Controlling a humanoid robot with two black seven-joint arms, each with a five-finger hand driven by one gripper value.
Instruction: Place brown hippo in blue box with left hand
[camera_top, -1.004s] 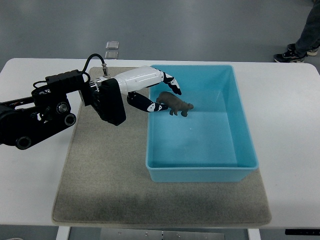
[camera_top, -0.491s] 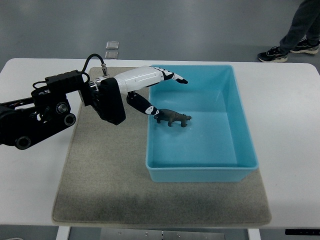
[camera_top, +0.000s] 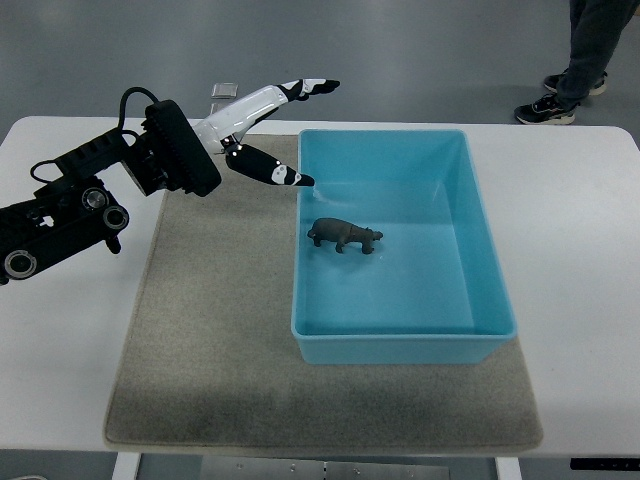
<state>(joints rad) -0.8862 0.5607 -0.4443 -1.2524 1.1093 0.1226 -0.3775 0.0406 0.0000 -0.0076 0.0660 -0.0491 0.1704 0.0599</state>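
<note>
blue box (camera_top: 480, 290): smooth moulded plastic, slight sheen on the floor and walls
brown hippo (camera_top: 344, 235): matt, looks like hard plastic or rubber; cannot tell which
mat (camera_top: 210, 340): grey-beige cloth, felt-like, rough nap, matt
bench (camera_top: 590, 260): white top, smooth, matt
left hand (camera_top: 262, 130): fingers (camera_top: 300, 89) in glossy white shell with black tips; black matt arm housing
floor (camera_top: 400, 50): grey, smooth, dull sheen

You have a white worktop (camera_top: 580, 230) with a grey-beige mat (camera_top: 215, 340) lying on it. Beyond its far edge, two small square tiles (camera_top: 226, 92) sit on the grey floor, and a person's legs and dark shoes (camera_top: 560, 90) show top right.
</note>
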